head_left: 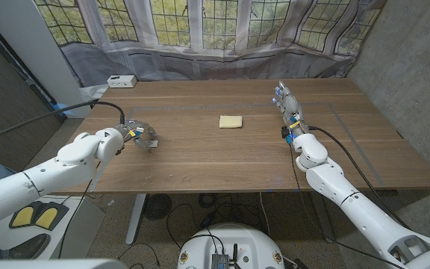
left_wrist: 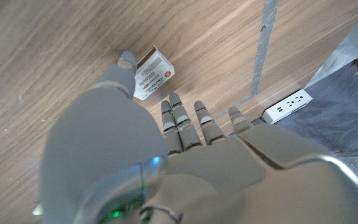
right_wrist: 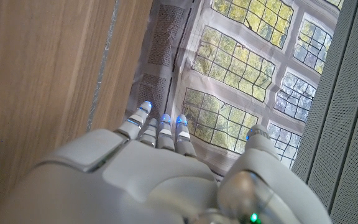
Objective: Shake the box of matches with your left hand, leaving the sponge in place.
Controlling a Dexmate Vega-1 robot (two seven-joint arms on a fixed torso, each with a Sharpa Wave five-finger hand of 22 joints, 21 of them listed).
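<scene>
Setting: wooden desk (head_left: 200, 161) before a draped wall printed with leaded windows; a white power strip (head_left: 121, 81) sits at the desk's far left corner.
Left fingers: in the left wrist view the fingers (left_wrist: 180, 121) are extended, slightly apart and hold nothing; the thumb tip reaches toward the box.
Left hand: the left hand (head_left: 139, 134) hovers low over the left part of the desk, palm turned down toward the wood.
Box of matches: the box of matches (left_wrist: 152, 73) lies flat on the desk just beyond the thumb and beside the fingertips, apart from them as far as I can tell; its long axis runs slantwise across the line of the fingers.
Nearer hand: the left, by a wide margin.
Coming move: I judge a short reach forward and toward the thumb side, then closing across the box's narrow width.
Sponge: the yellow sponge (head_left: 231, 121) lies mid-desk, well apart from both hands.
Right hand: the right hand (head_left: 290, 110) waits at the right side, fingers straight and together, holding nothing.
</scene>
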